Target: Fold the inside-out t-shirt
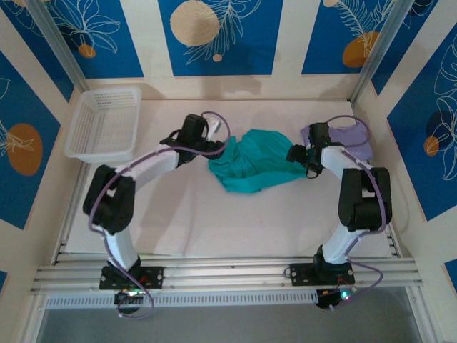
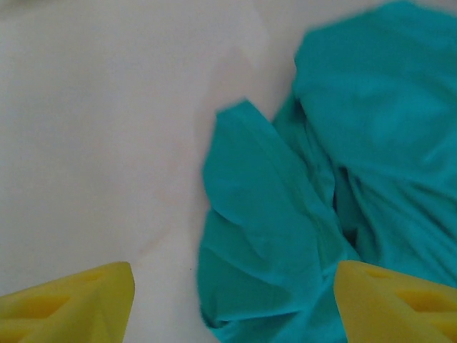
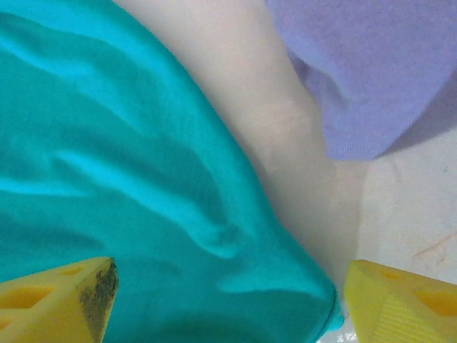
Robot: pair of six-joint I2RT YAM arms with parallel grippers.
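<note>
- My t-shirt (image 1: 255, 163) is scrunched in a heap, so I cannot tell sleeves from neck.
- My right arm hides part of the purple shirt (image 1: 351, 137) by the table's far right corner.
- My wrist views cut off my yellow fingers (image 2: 78, 304) at the bottom.
- The t-shirt lies in the middle of the table (image 1: 214, 221), closer to the far edge.
- Its right edge lies near the purple shirt, with a bare strip of table between.
- The near half of the table is bare.
- A white basket (image 1: 107, 91) sits at the far left corner, well apart.
- My left gripper (image 2: 234, 300) is spread wide over the t-shirt's left edge, pinching nothing.
- My right gripper (image 3: 230, 296) is spread wide over the t-shirt's right edge, pinching nothing.
</note>
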